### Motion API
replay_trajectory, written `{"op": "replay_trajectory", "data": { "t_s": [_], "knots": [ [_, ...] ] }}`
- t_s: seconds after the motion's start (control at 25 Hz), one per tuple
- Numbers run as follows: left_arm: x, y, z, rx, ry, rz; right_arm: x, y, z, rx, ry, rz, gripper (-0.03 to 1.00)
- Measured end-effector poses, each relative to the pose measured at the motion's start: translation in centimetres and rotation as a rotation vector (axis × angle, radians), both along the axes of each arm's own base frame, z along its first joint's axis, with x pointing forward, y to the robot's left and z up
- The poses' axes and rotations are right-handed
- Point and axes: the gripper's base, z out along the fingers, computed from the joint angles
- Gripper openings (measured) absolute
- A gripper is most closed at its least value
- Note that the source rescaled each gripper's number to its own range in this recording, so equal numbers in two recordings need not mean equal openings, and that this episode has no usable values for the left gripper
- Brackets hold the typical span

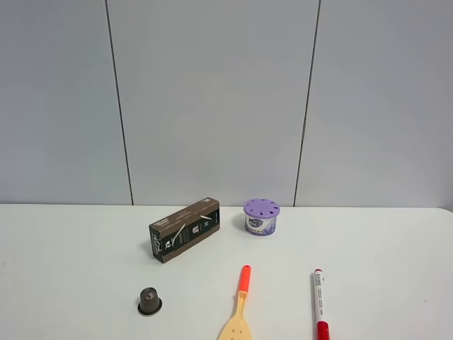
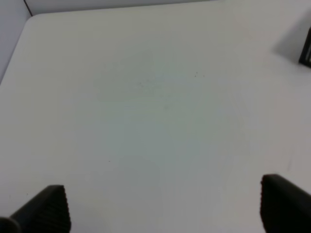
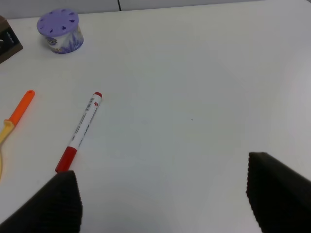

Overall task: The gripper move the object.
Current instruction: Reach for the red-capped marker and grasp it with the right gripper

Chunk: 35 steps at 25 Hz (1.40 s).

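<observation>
The white marker pen point(image 1: 320, 302) with a red cap lies on the white table at the front right, red cap toward the front edge. It also shows in the right wrist view point(image 3: 79, 131), beyond the right gripper's fingers. My right gripper point(image 3: 163, 194) is open and empty, held above the table, apart from the pen. My left gripper point(image 2: 163, 208) is open and empty over bare table. Neither gripper shows in the exterior high view.
An orange-handled wooden spatula point(image 1: 240, 304) lies left of the pen. A dark brown box point(image 1: 184, 229) and a purple-lidded round container point(image 1: 261, 216) stand farther back. A small dark capsule point(image 1: 149, 301) sits at the front left. The box's corner point(image 2: 306, 51) edges into the left wrist view.
</observation>
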Motion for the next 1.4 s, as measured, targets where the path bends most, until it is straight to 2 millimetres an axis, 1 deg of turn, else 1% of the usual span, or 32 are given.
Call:
{"op": "replay_trajectory", "data": {
  "t_s": [0.04,1.04,1.16,1.32,1.4],
  "knots": [
    [0.0,0.0,0.0,0.0,0.0,0.0,0.0,0.0,0.0,0.0,0.0,0.0,0.79],
    [0.0,0.0,0.0,-0.001,0.0,0.0,0.1,0.0,0.2,-0.001,0.005,0.007,0.78],
    [0.0,0.0,0.0,-0.001,0.0,0.0,1.0,0.1,1.4,-0.007,0.046,0.007,0.78],
    [0.0,0.0,0.0,-0.001,0.0,0.0,3.3,0.5,3.1,-0.02,0.127,0.009,0.78],
    [0.0,0.0,0.0,-0.001,0.0,0.0,4.6,0.7,3.8,-0.023,0.135,0.011,0.78]
  ]
}}
